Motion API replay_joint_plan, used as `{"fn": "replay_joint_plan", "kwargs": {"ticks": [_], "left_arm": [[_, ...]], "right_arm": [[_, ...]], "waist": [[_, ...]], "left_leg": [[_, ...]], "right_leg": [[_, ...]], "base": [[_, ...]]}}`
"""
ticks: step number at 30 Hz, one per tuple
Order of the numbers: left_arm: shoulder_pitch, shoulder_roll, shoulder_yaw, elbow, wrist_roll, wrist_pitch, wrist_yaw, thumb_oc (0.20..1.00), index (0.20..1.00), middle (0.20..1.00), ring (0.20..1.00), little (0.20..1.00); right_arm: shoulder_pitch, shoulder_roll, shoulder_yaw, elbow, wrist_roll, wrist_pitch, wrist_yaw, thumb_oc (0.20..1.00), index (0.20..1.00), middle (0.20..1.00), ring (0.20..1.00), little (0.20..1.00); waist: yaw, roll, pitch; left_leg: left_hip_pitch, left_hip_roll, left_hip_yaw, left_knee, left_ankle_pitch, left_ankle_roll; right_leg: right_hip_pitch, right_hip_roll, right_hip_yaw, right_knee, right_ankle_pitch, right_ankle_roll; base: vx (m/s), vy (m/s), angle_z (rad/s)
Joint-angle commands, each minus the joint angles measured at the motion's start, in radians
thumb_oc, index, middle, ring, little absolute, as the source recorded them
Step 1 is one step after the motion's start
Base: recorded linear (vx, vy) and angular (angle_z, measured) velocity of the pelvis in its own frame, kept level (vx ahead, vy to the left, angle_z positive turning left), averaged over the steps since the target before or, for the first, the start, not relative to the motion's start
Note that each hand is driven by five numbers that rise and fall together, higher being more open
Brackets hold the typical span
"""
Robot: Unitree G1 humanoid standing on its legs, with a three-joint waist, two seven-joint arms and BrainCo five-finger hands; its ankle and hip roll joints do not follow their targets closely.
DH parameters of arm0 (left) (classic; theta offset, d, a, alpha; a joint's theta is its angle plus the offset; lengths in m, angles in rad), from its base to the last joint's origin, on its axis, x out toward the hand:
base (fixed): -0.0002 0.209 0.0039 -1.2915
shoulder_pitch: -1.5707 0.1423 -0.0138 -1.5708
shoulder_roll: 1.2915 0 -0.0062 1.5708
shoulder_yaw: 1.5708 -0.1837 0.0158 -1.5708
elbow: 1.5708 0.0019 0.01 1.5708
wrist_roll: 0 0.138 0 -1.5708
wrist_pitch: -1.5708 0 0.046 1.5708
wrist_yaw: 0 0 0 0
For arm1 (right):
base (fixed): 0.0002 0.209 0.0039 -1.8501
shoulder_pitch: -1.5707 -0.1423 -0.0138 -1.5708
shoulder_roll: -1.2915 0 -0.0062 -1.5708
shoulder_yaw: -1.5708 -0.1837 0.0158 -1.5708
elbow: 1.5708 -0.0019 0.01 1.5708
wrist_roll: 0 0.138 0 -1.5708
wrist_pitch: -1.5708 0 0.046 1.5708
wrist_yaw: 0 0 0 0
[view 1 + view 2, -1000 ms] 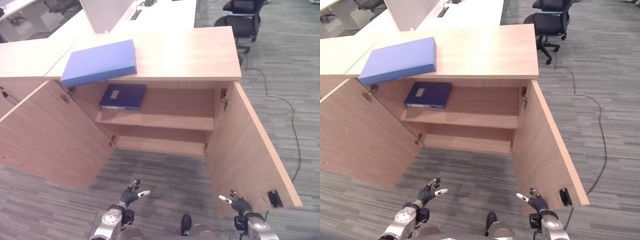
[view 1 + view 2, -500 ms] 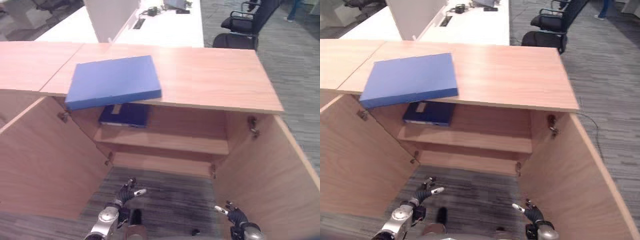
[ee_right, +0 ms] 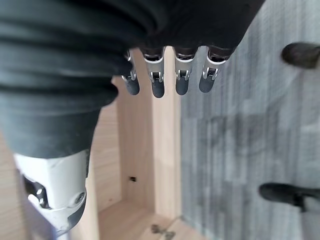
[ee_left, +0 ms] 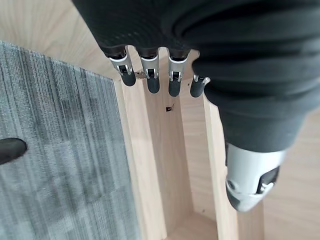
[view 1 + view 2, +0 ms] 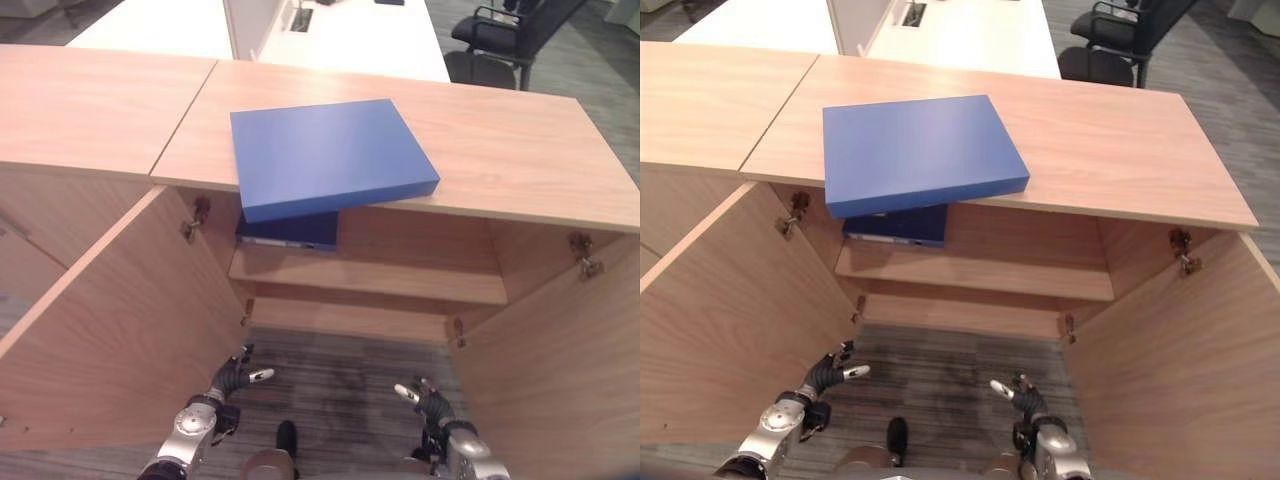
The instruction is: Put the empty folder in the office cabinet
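Two hands low in frame, left hand (image 5: pixel 228 380) and right hand (image 5: pixel 428 400), fingers apart, holding nothing. Blue folder (image 5: pixel 328 155) flat on cabinet top (image 5: pixel 520 160), upper centre, overhanging open cabinet. Best: raise both, grip opposite edges, lower onto shelf (image 5: pixel 400 282) beside dark folder (image 5: pixel 290 230).

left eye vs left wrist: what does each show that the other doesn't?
Left eye alone: the blue folder on the cabinet top, overhanging its front edge, a darker folder on the shelf below, and the right hand. Left wrist alone: a close look along the fingers, relaxed and holding nothing. Both: the left hand, cabinet wood and grey carpet.
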Motion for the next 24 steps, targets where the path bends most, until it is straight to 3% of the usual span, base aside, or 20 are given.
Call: {"fn": "replay_joint_plan", "kwargs": {"ticks": [1,2,3,5,12,24], "left_arm": [[-0.004,0.021,0.018,-0.059,0.0,-0.018,-0.009,1.0,1.0,1.0,1.0,1.0],[0.0,0.019,0.018,-0.059,-0.001,-0.018,-0.009,1.0,1.0,1.0,1.0,1.0],[-0.001,0.016,0.015,-0.054,0.002,-0.02,-0.012,1.0,1.0,1.0,1.0,1.0],[0.002,0.007,0.012,-0.05,0.005,-0.021,-0.019,1.0,1.0,1.0,1.0,1.0],[0.037,-0.011,0.009,-0.039,0.011,-0.025,-0.025,1.0,1.0,1.0,1.0,1.0],[0.075,-0.007,0.014,-0.104,0.044,-0.028,-0.016,1.0,1.0,1.0,1.0,1.0]], "right_arm": [[-0.02,-0.079,0.019,-0.011,0.009,-0.031,-0.005,1.0,1.0,1.0,1.0,1.0],[-0.015,-0.078,0.02,-0.01,0.007,-0.031,-0.007,1.0,1.0,1.0,1.0,1.0],[-0.01,-0.079,0.019,-0.012,0.01,-0.032,-0.006,1.0,1.0,1.0,1.0,1.0],[0.006,-0.088,0.019,-0.006,0.011,-0.031,0.0,1.0,1.0,1.0,1.0,1.0],[0.045,-0.105,0.007,0.023,-0.007,-0.023,0.001,1.0,1.0,1.0,1.0,1.0],[0.069,-0.103,0.009,0.03,-0.026,-0.02,0.009,1.0,1.0,1.0,1.0,1.0]], "waist": [[0.011,0.02,-0.008],[0.014,0.018,-0.007],[0.007,0.016,-0.011],[-0.007,0.005,-0.017],[-0.006,-0.006,-0.058],[-0.01,0.007,-0.068]], "left_leg": [[0.028,0.041,-0.025,0.027,-0.062,-0.068],[0.034,0.039,-0.027,0.022,-0.06,-0.07],[0.039,0.034,-0.038,0.019,-0.062,-0.07],[0.055,0.024,-0.041,0.019,-0.068,-0.067],[0.101,0.026,-0.027,-0.016,-0.074,-0.078],[0.128,0.036,-0.023,-0.024,-0.077,-0.095]], "right_leg": [[0.071,0.152,-0.026,-0.106,-0.097,-0.081],[0.08,0.151,-0.062,-0.122,-0.109,-0.098],[0.087,0.158,-0.052,-0.143,-0.107,-0.098],[0.106,0.179,0.04,-0.206,-0.085,-0.101],[0.215,0.156,0.017,-0.369,-0.037,-0.094],[0.242,0.151,-0.002,-0.392,-0.046,-0.092]], "base": [[0.0,0.133,0.15],[0.03,0.034,0.05],[0.07,-0.009,-0.11],[0.08,-0.015,0.04],[0.08,-0.052,0.04],[0.01,-0.02,-0.01]]}}
